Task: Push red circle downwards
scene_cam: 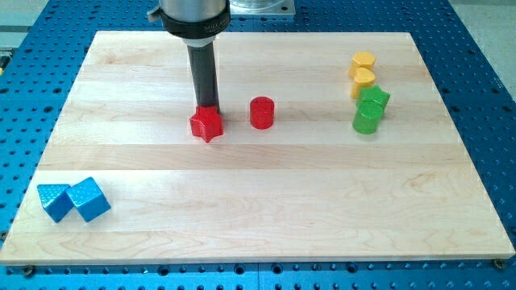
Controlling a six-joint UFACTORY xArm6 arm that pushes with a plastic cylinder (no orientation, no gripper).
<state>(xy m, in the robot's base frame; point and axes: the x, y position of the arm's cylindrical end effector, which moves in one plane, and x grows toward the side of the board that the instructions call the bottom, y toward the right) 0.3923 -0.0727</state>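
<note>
The red circle (261,113), a short red cylinder, stands on the wooden board (258,201) a little above the view's middle. A red star block (206,125) lies to its left. My tip (206,108) comes down from the view's top and ends right at the upper edge of the red star, touching or almost touching it. The tip is about one block's width to the left of the red circle and apart from it.
A blue triangular block and a blue cube lie side by side at the view's bottom left. At the view's upper right two yellow blocks (363,61) (364,80) stand above a green star (374,100) and a green cylinder (366,120).
</note>
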